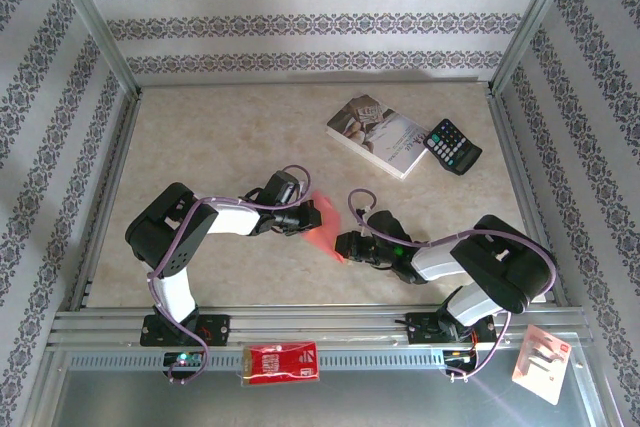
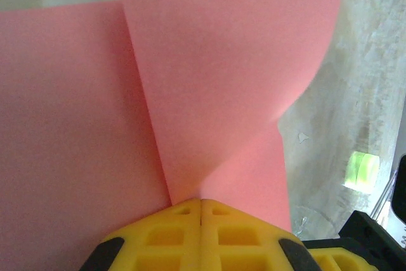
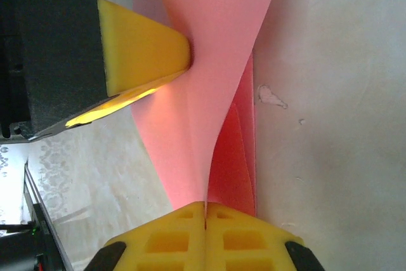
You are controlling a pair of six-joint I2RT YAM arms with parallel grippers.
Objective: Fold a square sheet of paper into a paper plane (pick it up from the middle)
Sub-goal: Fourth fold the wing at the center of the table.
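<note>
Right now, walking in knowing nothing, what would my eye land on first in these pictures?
First, the thin pink-red paper sheet, curling up in the middle of the table, pinched from either side by the left claw and the right claw, both shut on it. Next, the paperback book and the black calculator beside it, in the table's back right part.

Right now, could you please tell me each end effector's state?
Left end effector: closed on the square sheet of paper.
Right end effector: closed on the same sheet.
</note>
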